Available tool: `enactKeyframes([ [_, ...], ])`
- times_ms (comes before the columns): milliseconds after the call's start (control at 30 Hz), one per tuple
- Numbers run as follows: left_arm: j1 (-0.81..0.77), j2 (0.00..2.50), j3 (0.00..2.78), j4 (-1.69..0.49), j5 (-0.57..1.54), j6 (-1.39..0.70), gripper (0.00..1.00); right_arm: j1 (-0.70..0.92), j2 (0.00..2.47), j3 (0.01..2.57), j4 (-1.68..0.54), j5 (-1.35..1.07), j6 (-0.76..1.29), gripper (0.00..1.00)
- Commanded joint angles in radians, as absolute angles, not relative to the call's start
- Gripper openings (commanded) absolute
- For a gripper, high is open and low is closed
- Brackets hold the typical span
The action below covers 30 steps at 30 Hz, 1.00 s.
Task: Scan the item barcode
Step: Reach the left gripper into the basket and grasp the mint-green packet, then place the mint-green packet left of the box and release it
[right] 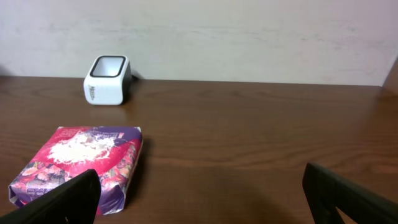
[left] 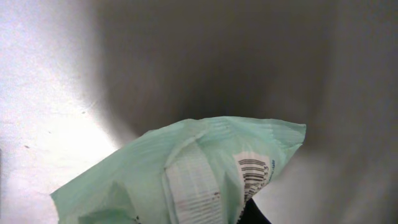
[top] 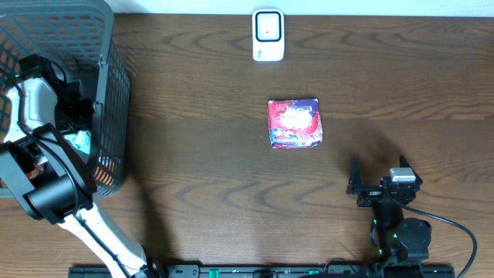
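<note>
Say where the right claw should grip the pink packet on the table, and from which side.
Grip the pink packet across two opposite edges, coming straight down from above with the right claw wide open. It lies flat with low sides, so a sideways approach would likely find little.

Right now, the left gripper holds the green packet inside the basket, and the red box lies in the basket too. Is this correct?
Not quite: the red box lies on the table, outside the basket, as the overhead view shows. The green packet part is right.
</note>
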<state>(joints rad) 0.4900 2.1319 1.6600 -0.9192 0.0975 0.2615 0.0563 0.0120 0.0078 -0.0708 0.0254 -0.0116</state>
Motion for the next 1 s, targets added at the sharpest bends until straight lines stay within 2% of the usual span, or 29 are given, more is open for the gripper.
enactKeyframes([
  [0, 0.488, 2.037, 1.729, -0.905, 0.124, 0.115, 0.07, 0.040, 0.007, 0.006, -0.074, 0.024, -0.005, 0.99],
  [233, 0.487, 1.779, 1.780, -0.765, 0.151, -0.188, 0.07, 0.040, 0.007, 0.006, -0.074, 0.024, -0.005, 0.99],
  [433, 0.473, 1.537, 1.780, -0.595, 0.494, -0.435, 0.07, 0.040, 0.007, 0.006, -0.074, 0.024, -0.005, 0.99],
  [600, 0.355, 1.424, 1.780, -0.505, 0.603, -0.663, 0.07, 0.040, 0.007, 0.006, -0.074, 0.024, -0.005, 0.99],
  [733, 0.166, 1.409, 1.777, -0.516, 0.564, -0.661, 0.07, 0.040, 0.007, 0.006, -0.074, 0.024, -0.005, 0.99],
  [833, 0.014, 1.440, 1.770, -0.553, 0.497, -0.585, 0.07, 0.040, 0.007, 0.006, -0.074, 0.024, -0.005, 0.99],
  [967, -0.162, 1.511, 1.770, -0.693, 0.282, -0.484, 0.07, 0.040, 0.007, 0.006, -0.074, 0.024, -0.005, 0.99],
])
